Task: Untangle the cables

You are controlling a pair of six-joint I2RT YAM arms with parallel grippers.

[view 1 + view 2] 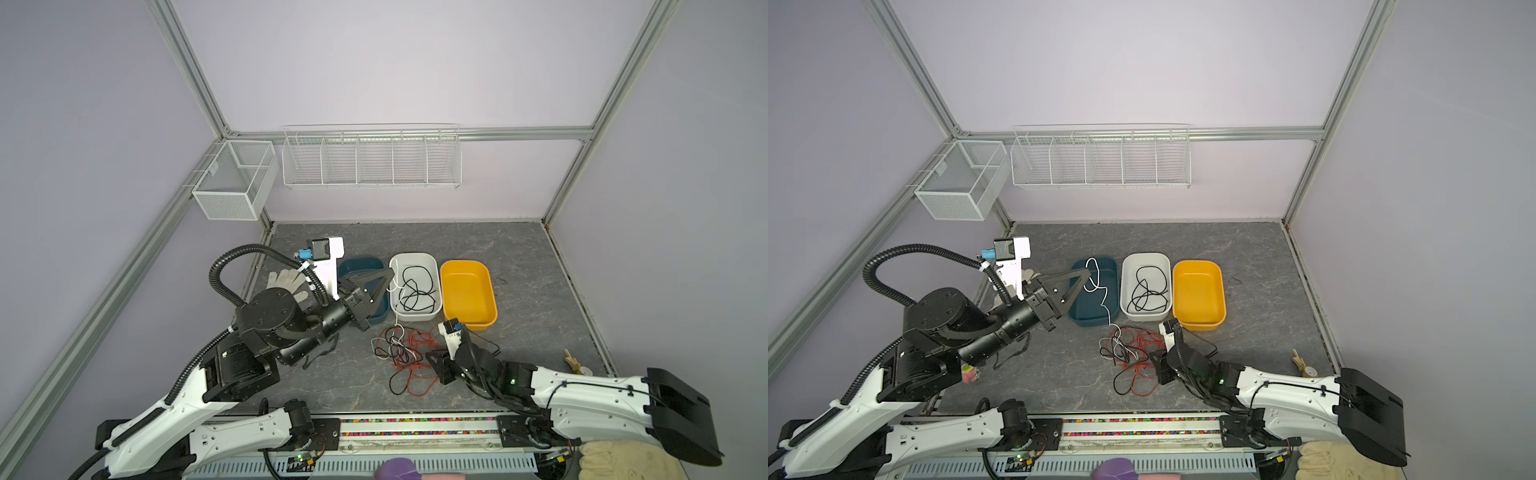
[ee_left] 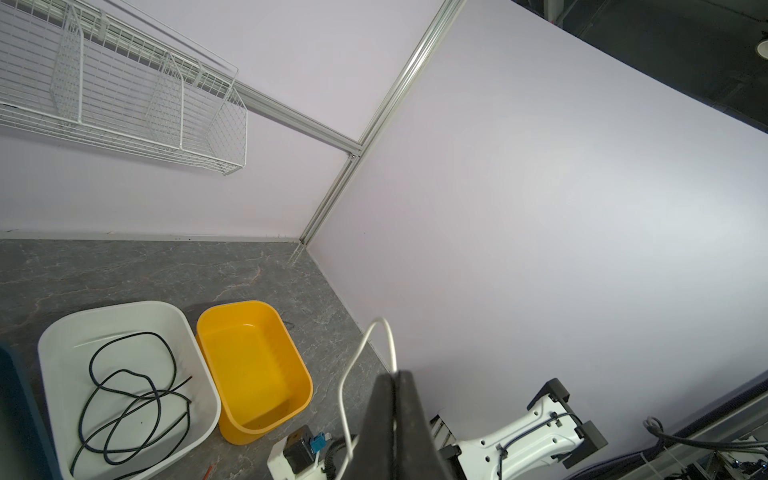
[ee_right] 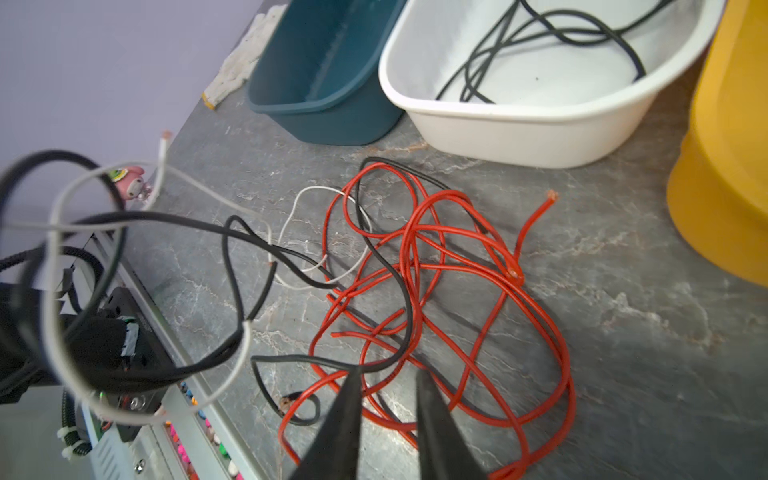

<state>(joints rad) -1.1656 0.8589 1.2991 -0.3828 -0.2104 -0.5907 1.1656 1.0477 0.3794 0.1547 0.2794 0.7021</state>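
My left gripper (image 1: 390,272) (image 1: 1088,272) (image 2: 395,375) hangs above the blue bin (image 1: 1096,320), shut on a white cable (image 1: 1104,299) (image 2: 341,382). That cable trails down to the tangle (image 1: 403,349) (image 1: 1133,349) of red, black and white cables on the grey table. My right gripper (image 1: 432,357) (image 1: 1156,357) (image 3: 388,370) stands open low over the right side of the tangle. Red cables (image 3: 436,270) lie below its gap, and a black strand (image 3: 291,359) crosses one fingertip. A black cable (image 1: 415,291) (image 2: 129,390) lies coiled in the white bin (image 1: 415,255).
A yellow bin (image 1: 469,324) (image 3: 727,208) stands right of the white bin. A white glove (image 1: 286,278) lies at the table's left edge and a small wooden figure (image 1: 573,361) at its right edge. Wire baskets (image 1: 370,158) hang on the back wall.
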